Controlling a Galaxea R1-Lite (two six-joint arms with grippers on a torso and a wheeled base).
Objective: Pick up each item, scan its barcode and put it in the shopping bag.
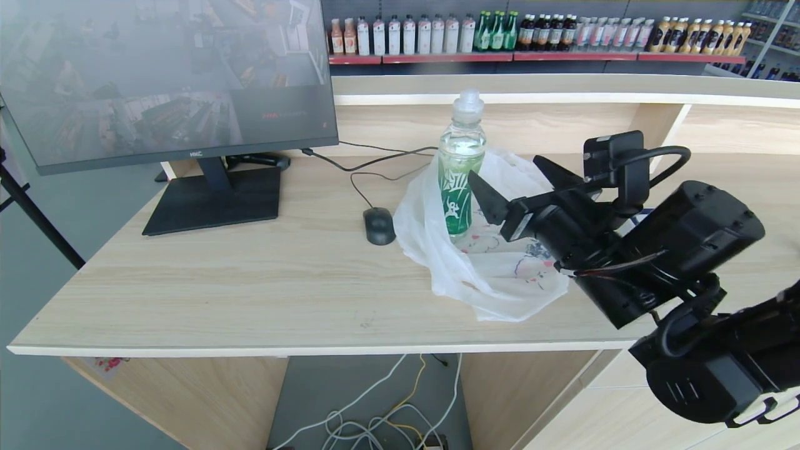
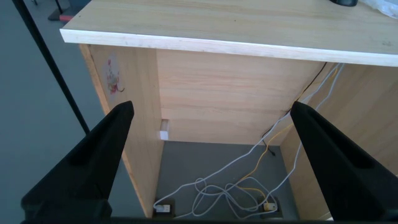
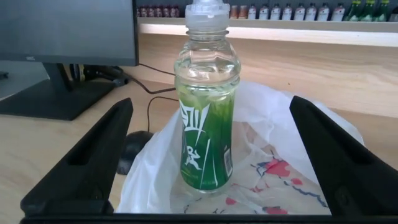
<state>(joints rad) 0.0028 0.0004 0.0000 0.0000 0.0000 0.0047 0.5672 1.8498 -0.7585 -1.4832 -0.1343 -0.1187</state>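
right gripper (image 1: 505, 167) gapes wide just right of the upright bottle (image 1: 461, 169); looks full, stiff, slick plastic, so grip its labelled middle.

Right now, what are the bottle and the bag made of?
The bottle looks like clear, shiny plastic: you can see straight through its upper part. The shopping bag looks like thin, whitish plastic film, probably soft: it lies crumpled in folds and is half see-through.

A pale wooden counter (image 1: 250, 281) holds a monitor (image 1: 169, 75) and mouse (image 1: 379, 225); bottle-lined shelves (image 1: 537, 34) run behind.
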